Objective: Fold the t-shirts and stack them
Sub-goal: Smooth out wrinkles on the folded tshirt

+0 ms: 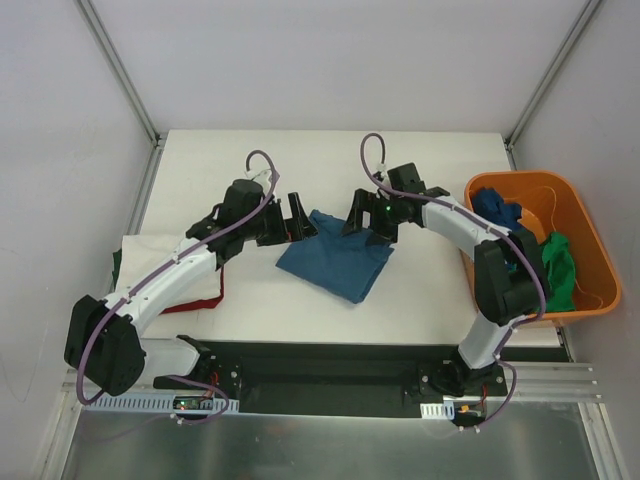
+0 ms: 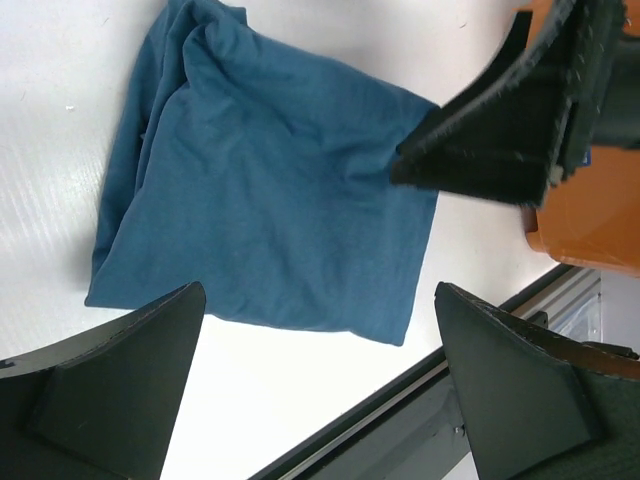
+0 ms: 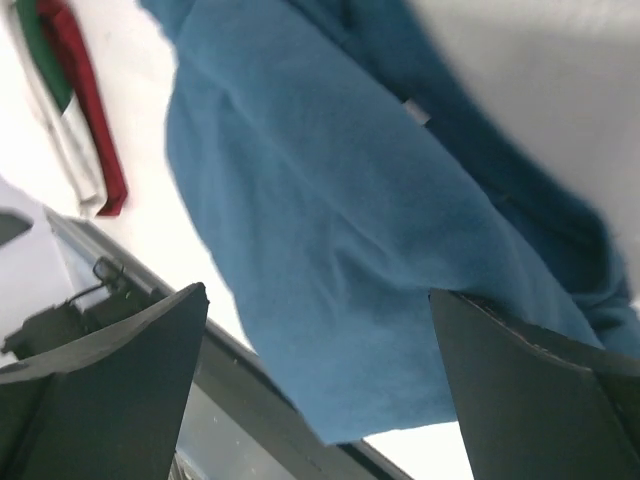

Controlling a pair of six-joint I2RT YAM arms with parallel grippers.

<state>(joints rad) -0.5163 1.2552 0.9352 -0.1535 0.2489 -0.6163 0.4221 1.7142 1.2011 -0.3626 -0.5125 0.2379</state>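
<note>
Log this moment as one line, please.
left hand: open | right hand: open | folded blue fabric t-shirt: flat on white table, unheld

The plain blue folded fabric t-shirt point(image 1: 337, 262) lies on the white bench point(image 1: 330, 160). Right of it, the orange plastic basket point(image 1: 590, 235) holds a dark blue t-shirt point(image 1: 497, 210) and a green t-shirt point(image 1: 560, 270). Left of it, the stack of folded t-shirts point(image 1: 150, 255) shows white on top, with red and green edges. The left gripper point(image 1: 287, 222) and right gripper point(image 1: 368, 222) are black.

one overhead view; both close wrist views share the blue t-shirt point(image 1: 335, 262).
</note>
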